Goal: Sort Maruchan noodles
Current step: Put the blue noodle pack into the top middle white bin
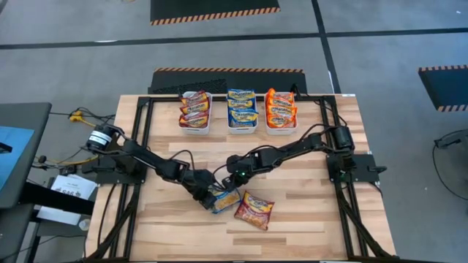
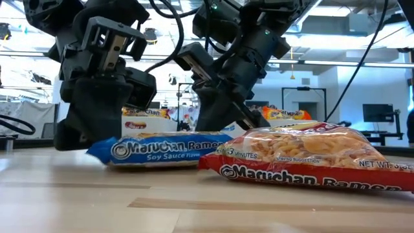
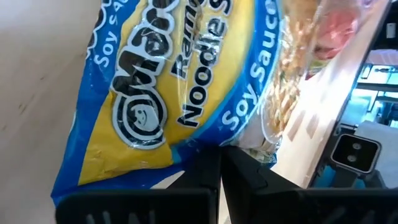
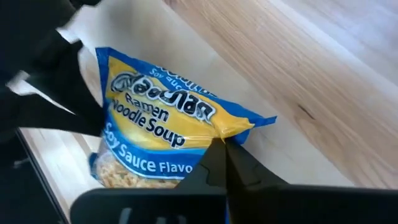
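Pale wood-plank table (image 1: pixel 307 219) with black frame rails, on a grey floor with hazard-striped mats. A blue soy-sauce packet (image 1: pixel 224 199) lies flat near the front middle, a red packet (image 1: pixel 254 210) just beside it. Left gripper (image 1: pixel 208 196) and right gripper (image 1: pixel 232 183) are both pinched shut on opposite edges of the blue packet. Three white bins (image 1: pixel 241 131) at the far edge hold red, blue and orange packets. The low view shows a bright room with ceiling lights and a wall screen.
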